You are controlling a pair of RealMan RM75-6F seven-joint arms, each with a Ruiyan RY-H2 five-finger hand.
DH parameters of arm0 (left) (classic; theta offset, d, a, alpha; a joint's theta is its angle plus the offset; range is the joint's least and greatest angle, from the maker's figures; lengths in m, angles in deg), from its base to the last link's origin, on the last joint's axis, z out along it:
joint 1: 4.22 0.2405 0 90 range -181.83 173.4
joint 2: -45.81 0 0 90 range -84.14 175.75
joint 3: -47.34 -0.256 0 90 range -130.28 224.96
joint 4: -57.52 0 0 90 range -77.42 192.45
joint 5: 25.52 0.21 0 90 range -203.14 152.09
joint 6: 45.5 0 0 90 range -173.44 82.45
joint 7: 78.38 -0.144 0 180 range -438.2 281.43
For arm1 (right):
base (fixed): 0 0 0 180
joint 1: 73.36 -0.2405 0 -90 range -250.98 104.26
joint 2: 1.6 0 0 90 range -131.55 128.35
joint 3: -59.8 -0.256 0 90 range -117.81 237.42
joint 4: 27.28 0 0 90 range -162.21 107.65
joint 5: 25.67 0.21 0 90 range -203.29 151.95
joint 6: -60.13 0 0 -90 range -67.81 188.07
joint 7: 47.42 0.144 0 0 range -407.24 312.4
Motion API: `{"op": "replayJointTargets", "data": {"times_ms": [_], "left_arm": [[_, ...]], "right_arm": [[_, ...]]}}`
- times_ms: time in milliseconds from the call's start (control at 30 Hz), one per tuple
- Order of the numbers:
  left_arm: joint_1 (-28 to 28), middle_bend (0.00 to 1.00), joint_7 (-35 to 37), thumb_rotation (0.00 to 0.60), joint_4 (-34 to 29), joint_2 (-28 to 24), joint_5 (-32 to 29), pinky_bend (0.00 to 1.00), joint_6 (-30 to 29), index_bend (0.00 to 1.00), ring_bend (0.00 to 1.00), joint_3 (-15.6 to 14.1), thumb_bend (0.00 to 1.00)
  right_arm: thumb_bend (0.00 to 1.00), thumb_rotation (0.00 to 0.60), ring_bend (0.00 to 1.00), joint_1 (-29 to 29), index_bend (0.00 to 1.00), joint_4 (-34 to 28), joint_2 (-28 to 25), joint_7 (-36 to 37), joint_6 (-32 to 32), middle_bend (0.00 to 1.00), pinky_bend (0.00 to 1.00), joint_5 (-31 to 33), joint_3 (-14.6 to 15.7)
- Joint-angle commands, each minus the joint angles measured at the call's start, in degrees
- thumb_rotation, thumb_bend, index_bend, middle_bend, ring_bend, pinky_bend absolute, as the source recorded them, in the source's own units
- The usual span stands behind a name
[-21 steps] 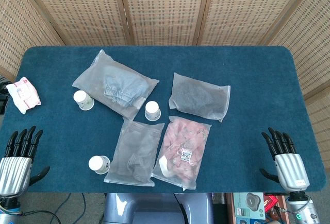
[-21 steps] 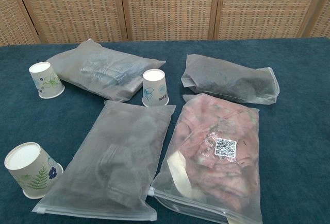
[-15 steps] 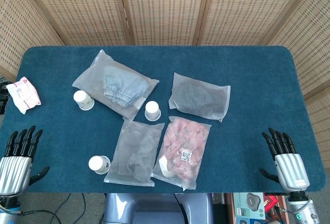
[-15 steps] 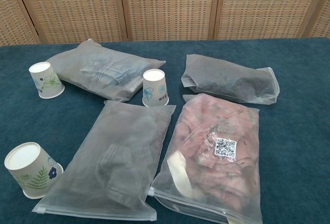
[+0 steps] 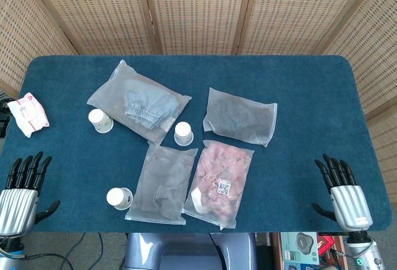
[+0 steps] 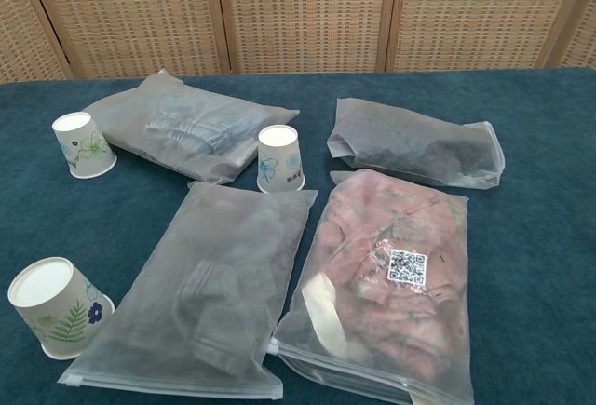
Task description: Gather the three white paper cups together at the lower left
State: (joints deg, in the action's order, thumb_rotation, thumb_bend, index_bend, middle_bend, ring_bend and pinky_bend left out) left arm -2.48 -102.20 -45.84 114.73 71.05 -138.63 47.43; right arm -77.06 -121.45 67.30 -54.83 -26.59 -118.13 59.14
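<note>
Three white paper cups with flower prints stand upside down on the blue table. One cup (image 5: 100, 120) (image 6: 83, 145) is at the left, one cup (image 5: 183, 133) (image 6: 280, 158) near the middle between the bags, and one cup (image 5: 119, 198) (image 6: 56, 306) at the front left. My left hand (image 5: 22, 190) hovers at the front left corner, fingers apart and holding nothing, left of the front cup. My right hand (image 5: 341, 189) is at the front right corner, likewise spread and holding nothing. Neither hand shows in the chest view.
Several frosted bags of clothing lie around the cups: a denim one (image 5: 138, 101), a dark grey one (image 5: 240, 115), a grey one (image 5: 164, 183) and a pink one (image 5: 221, 182). A white packet (image 5: 27, 114) sits at the table's left edge. Wicker screens stand behind.
</note>
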Motion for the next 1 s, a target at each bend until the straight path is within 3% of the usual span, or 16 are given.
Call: {"op": "replayJointTargets", "data": {"times_ms": [33, 700, 1000], "left_arm": [[-0.15, 0.0, 0.07, 0.6, 0.02, 0.03, -0.03, 0.0, 0.19, 0.0, 0.0, 0.03, 0.14], [-1.33, 0.0, 0.05, 0.6, -0.52, 0.28, -0.99, 0.0, 1.7, 0.0, 0.0, 0.67, 0.14], [-7.6, 0.0, -1.27, 0.6, -4.13, -2.5, -9.01, 0.0, 9.26, 0.0, 0.0, 7.09, 0.14]], "right_arm": [[0.09, 0.6, 0.0, -0.09, 0.0, 0.01, 0.03, -0.05, 0.26, 0.0, 0.0, 0.32, -0.12], [0.09, 0.6, 0.0, -0.4, 0.0, 0.19, 0.25, -0.31, 1.02, 0.0, 0.0, 0.65, -0.06], [0.09, 0.6, 0.0, -0.29, 0.0, 0.12, -0.02, 0.32, 0.67, 0.0, 0.0, 0.92, -0.3]]}}
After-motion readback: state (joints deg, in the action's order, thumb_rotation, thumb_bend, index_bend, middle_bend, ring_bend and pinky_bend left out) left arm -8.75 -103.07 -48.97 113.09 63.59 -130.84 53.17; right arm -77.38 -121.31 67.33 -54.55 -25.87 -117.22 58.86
